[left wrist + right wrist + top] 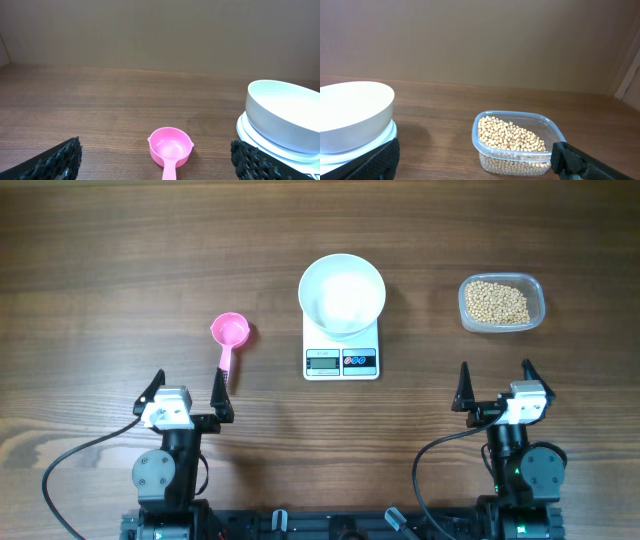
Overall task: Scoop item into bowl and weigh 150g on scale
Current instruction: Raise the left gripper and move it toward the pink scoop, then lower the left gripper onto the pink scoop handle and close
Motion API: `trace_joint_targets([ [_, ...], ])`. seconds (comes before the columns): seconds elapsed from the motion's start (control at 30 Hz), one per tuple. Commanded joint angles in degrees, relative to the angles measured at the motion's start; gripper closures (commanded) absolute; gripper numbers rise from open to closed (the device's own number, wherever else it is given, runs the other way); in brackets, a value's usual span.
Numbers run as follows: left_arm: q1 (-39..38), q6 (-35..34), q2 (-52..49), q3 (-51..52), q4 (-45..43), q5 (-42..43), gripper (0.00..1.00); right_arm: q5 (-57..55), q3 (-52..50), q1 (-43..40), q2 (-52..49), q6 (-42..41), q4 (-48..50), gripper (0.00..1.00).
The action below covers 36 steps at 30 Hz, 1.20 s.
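Bowl: the bowl (342, 293) sits on the scale (341, 350); its interior looks empty.
Item: the beans (497, 302) all lie in the clear tub (465, 310), right of the scale and well apart; none transferred.
Scoop: the pink scoop (229, 335) lies left of the scale; empty, untouched.
Left gripper (187, 385): jaws spread wide, holding nothing; left of the scale, near the scoop handle.
Right gripper (496, 380): jaws spread wide, empty; right of the scale, short of the tub.
Progress: judged at the start; grasping the scoop, scooping and weighing all remain.
Unclear: display digits too small to read; scoop handle cut off in the left wrist view.
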<state>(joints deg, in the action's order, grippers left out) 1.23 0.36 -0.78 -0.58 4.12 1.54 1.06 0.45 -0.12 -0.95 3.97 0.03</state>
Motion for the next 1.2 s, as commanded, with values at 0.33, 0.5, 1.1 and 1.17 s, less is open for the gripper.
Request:
trace_joint_targets([
  [0.33,0.11,0.90,0.39,0.26,0.26,0.09,0.00,0.50,-0.15,0.26,0.04,0.42,0.11,0.00],
  [0.5,0.11,-1.99,0.39,0.26,-0.13,3.80,0.00,0.50,-0.15,0.26,0.04,0.42,0.13,0.00],
  [1.1,0.17,-9.55,-4.02,-19.26,-15.26,30.97,0.00,0.52,-0.15,0.26,0.04,0.42,0.13,0.00],
  [1.17,0.22,-9.40,-11.15,-31.10,0.00,30.99,0.00,0.50,-0.15,0.26,0.04,0.42,0.13,0.00],
])
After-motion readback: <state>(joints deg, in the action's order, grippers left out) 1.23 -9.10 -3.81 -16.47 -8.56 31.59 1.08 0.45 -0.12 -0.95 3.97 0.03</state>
